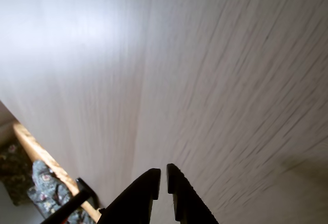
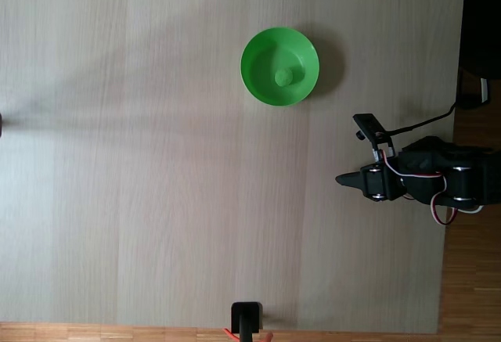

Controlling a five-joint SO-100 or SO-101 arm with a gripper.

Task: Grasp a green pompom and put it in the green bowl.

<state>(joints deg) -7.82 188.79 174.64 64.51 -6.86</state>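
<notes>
In the fixed view the green bowl (image 2: pixel 266 48) stands on the pale wooden table, right of centre near the top. Inside it, slightly right of its middle, lies the green pompom (image 2: pixel 286 76). My gripper (image 2: pixel 342 178) is at the table's right side, below and to the right of the bowl and well apart from it, pointing left. The wrist view has the two dark fingers (image 1: pixel 148 193) rising from the bottom edge over bare table. The gripper (image 1: pixel 164 177) is shut, with only a thin slit between the tips and nothing in it.
A black clamp (image 2: pixel 246 317) sits at the table's bottom edge. The arm's base and wires (image 2: pixel 454 185) hang over the right edge, above a wooden floor (image 2: pixel 470 279). In the wrist view the table edge (image 1: pixel 36 152) and patterned fabric (image 1: pixel 46 190) show at lower left.
</notes>
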